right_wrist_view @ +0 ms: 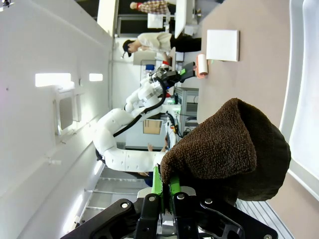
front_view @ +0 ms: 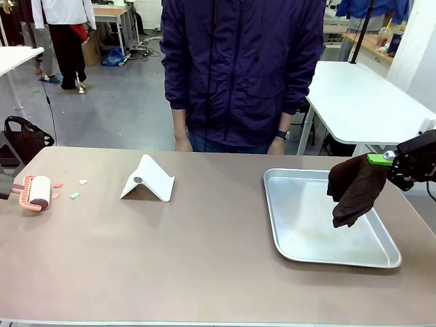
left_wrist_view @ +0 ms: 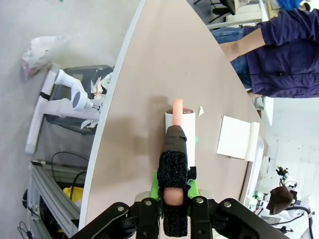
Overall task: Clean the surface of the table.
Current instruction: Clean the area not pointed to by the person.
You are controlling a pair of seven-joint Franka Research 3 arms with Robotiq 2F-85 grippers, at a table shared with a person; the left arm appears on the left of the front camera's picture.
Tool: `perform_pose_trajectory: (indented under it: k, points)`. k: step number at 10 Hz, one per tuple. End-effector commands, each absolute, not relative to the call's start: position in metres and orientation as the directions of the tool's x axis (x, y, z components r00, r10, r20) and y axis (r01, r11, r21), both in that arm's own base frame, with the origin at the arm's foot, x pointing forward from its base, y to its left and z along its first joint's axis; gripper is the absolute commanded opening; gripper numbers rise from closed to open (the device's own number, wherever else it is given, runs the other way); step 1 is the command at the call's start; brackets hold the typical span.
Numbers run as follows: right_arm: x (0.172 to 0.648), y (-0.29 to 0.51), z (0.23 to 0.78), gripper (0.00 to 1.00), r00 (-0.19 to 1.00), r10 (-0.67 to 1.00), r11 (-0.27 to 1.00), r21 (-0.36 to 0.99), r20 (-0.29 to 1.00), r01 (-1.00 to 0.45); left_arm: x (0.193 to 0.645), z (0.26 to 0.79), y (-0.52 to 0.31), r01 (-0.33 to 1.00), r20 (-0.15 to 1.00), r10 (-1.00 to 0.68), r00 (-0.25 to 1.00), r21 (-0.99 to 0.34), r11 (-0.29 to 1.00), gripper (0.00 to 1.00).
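Left gripper (left_wrist_view: 173, 193) clamps lint roller (left_wrist_view: 180, 130), right gripper (front_view: 383, 161) clamps cloth (front_view: 355, 189)

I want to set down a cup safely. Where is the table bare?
Bare: the matte taupe-brown tabletop between the white folded stand and the shiny silver metal tray, and the near strip. Crowded: the left end, with the pink lint roller and small coloured paper scraps; a dark brown cloth hangs over the tray.

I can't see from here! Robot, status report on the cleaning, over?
Left gripper shut on lint roller, left end of tabletop. Right gripper shut on brown cloth over tray. Paper scraps beside roller; white stand mid-table.
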State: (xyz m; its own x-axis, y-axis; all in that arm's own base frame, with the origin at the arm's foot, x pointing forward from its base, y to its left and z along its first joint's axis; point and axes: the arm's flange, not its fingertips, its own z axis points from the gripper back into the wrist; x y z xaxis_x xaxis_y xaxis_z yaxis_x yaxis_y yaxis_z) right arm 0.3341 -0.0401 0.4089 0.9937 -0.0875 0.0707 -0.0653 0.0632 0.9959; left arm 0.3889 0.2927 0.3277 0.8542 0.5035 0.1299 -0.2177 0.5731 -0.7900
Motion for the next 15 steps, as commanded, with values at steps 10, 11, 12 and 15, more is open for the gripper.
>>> perform_pose_trajectory:
  k: [10, 11, 12, 15]
  points:
    - [0.335, -0.042, 0.413, 0.06, 0.993, -0.083, 0.056, 0.996, 0.081, -0.076, 0.421, 0.278, 0.219, -0.253, 0.026, 0.4, 0.916, -0.737, 0.627, 0.22]
    - [0.335, -0.042, 0.413, 0.06, 0.993, -0.083, 0.056, 0.996, 0.081, -0.076, 0.426, 0.276, 0.21, -0.239, 0.033, 0.388, 0.921, -0.739, 0.63, 0.22]
    - [0.335, -0.042, 0.413, 0.06, 0.993, -0.083, 0.056, 0.996, 0.081, -0.076, 0.432, 0.275, 0.202, -0.233, 0.031, 0.38, 0.924, -0.742, 0.628, 0.22]
    - [0.335, -0.042, 0.413, 0.06, 0.993, -0.083, 0.056, 0.996, 0.081, -0.076, 0.447, 0.274, 0.18, -0.215, 0.033, 0.358, 0.933, -0.746, 0.631, 0.22]
